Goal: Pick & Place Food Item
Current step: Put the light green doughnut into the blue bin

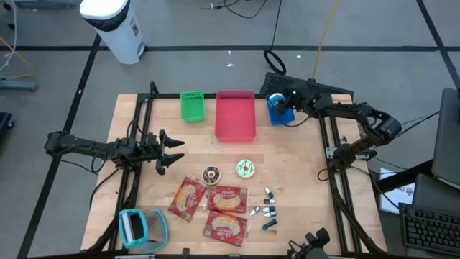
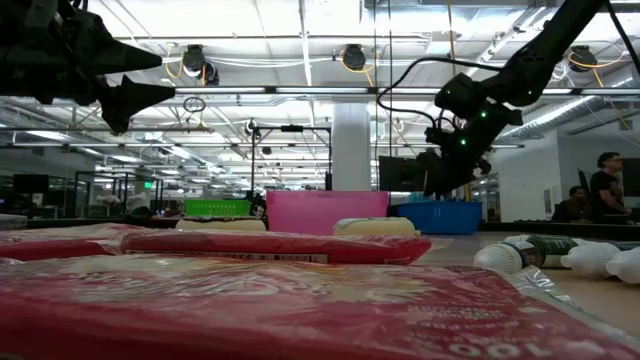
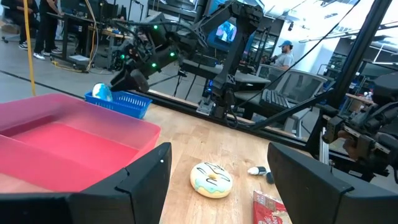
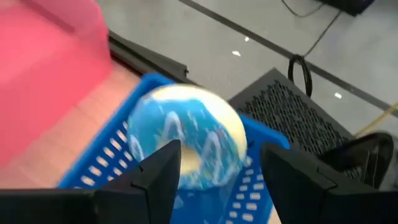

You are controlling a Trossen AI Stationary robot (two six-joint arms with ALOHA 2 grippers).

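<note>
Wooden worktop (image 1: 302,180) carries red packets (image 1: 215,208) nearest, a green-iced donut (image 1: 246,169) mid-table beside the left gripper (image 1: 175,150), which waits wide open. Farther right, the right gripper (image 4: 214,163) hangs spread directly over the blue-iced donut (image 4: 186,144) inside the blue basket (image 1: 279,111).

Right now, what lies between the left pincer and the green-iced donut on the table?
In the high view, only bare wooden table separates the left pincer from the green-iced donut. The chocolate donut sits just beside that line.
</note>
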